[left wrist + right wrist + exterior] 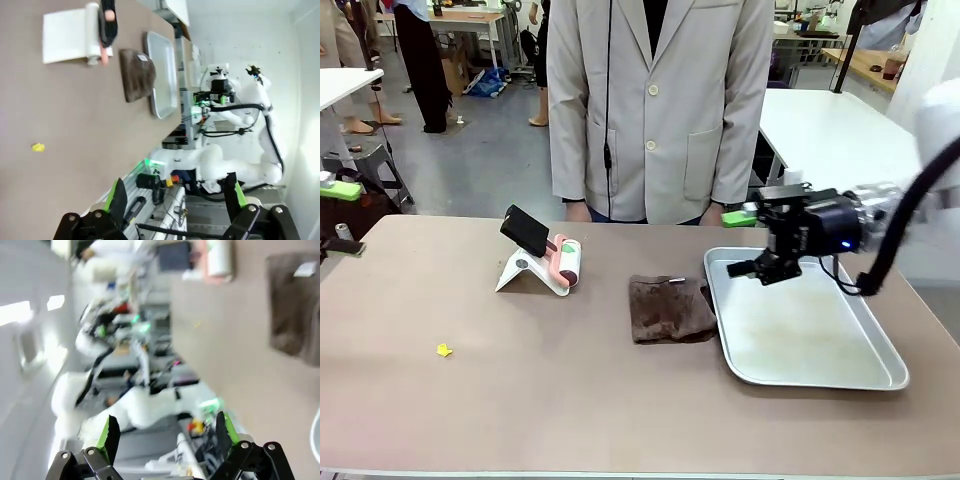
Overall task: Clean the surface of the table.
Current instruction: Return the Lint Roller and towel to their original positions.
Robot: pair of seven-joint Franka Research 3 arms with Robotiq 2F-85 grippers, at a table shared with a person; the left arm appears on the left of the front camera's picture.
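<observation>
Front view: right gripper (767,270) hangs above the tray's (820,375) far-left corner, jaws apart, holding nothing, clear of the table (570,390). Left wrist view: left gripper (177,200), jaws apart and empty, beyond the table's edge.

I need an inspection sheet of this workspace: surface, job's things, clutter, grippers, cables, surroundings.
Surface: table, taupe-brown, with one small yellow scrap at its left.
Job's things: brown cloth lies flat beside the metal tray; the tray holds nothing.
Clutter: black phone on a white stand, with a pink and white lint roller against it.
Grippers: right gripper open, above the tray's far-left corner; left gripper open, holding nothing.
Cables: black cable hangs along the right arm.
Surroundings: person in a beige jacket at the far side; white-topped tables behind.
</observation>
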